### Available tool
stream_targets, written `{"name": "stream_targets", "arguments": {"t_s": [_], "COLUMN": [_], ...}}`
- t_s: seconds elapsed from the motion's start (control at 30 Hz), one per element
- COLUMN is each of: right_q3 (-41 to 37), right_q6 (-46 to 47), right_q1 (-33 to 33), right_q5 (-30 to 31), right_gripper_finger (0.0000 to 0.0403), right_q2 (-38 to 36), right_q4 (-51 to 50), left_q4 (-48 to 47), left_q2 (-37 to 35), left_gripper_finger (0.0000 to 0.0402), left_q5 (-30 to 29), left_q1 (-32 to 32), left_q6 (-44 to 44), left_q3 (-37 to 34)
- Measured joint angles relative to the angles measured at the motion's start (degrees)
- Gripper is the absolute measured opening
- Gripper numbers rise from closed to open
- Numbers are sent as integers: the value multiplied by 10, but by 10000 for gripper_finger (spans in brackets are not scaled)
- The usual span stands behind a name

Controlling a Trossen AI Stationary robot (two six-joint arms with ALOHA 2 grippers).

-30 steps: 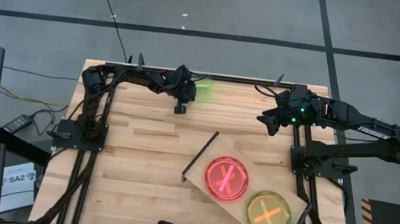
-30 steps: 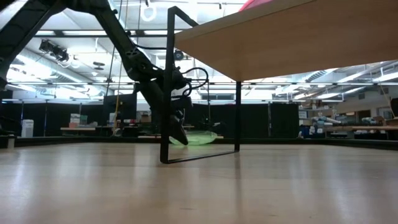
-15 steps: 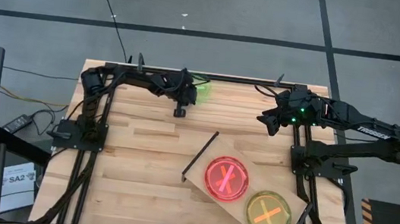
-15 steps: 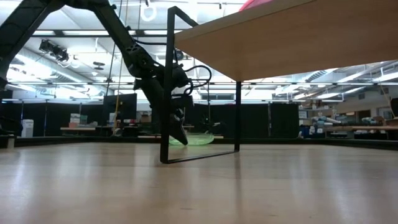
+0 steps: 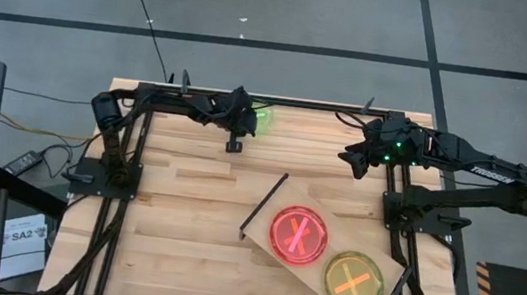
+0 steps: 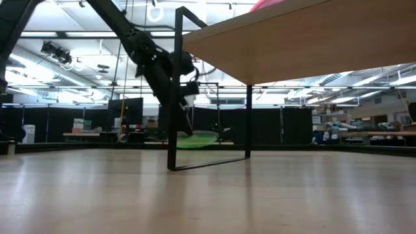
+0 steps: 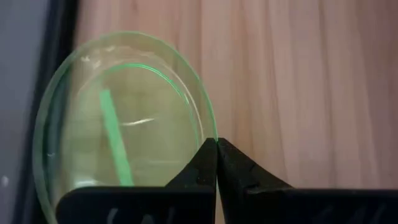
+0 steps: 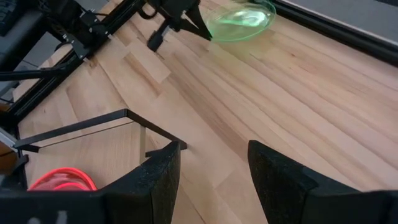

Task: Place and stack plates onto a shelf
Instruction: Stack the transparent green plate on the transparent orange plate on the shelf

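Note:
My left gripper point(image 5: 247, 118) is near the table's far edge, shut on a translucent green plate point(image 5: 264, 117), which also shows in the low view point(image 6: 198, 138) and the left wrist view point(image 7: 124, 124). My right gripper point(image 5: 351, 160) hangs open point(image 8: 211, 168) over the far right of the table and touches nothing. The shelf point(image 5: 276, 252), a light wooden board on thin black legs, stands at the near right. A red-pink plate point(image 5: 299, 236) and an orange-yellow plate point(image 5: 354, 282) lie flat on it, side by side. My left gripper pinches the green plate's rim point(image 7: 210, 134) between its two fingertips. The fingers slant down on it from above. The plate is lifted clear of the table point(image 6: 198, 138), lies nearly level and reaches out beyond the fingertips toward the far edge.
The shelf's black leg frame point(image 6: 175, 91) stands between the low camera and the left gripper. Black rails run along the table's far edge point(image 5: 279, 101), and the arm bases stand at its left point(image 5: 104, 173) and right point(image 5: 417, 212). Bare plank tabletop point(image 5: 198, 190) lies between the left gripper and the shelf.
My left gripper has risen, staying shut on the green plate. The plate, which rested low on the table, is now lifted clear and hangs nearly level. My right arm has kept still.

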Motion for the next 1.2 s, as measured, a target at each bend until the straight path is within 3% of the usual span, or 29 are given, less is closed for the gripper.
{"name": "stream_targets", "arguments": {"t_s": [0.2,0.53,0.93,1.2], "right_q3": [0,0,0,0], "right_q6": [-4,73,132,133], "right_q1": [0,-6,-52,-74], "right_q5": [1,59,55,1], "right_gripper_finger": [194,194,194,194], "right_q2": [1,55,173,229], "right_q4": [8,133,273,331], "left_q4": [-11,-10,-12,-12], "left_q2": [-63,-162,-195,-195], "left_gripper_finger": [3,3,5,7], "left_q5": [-13,-39,-149,-238], "left_q1": [-17,-77,-175,-236], "left_q6": [-1,2,43,81], "left_q3": [0,0,1,1]}}
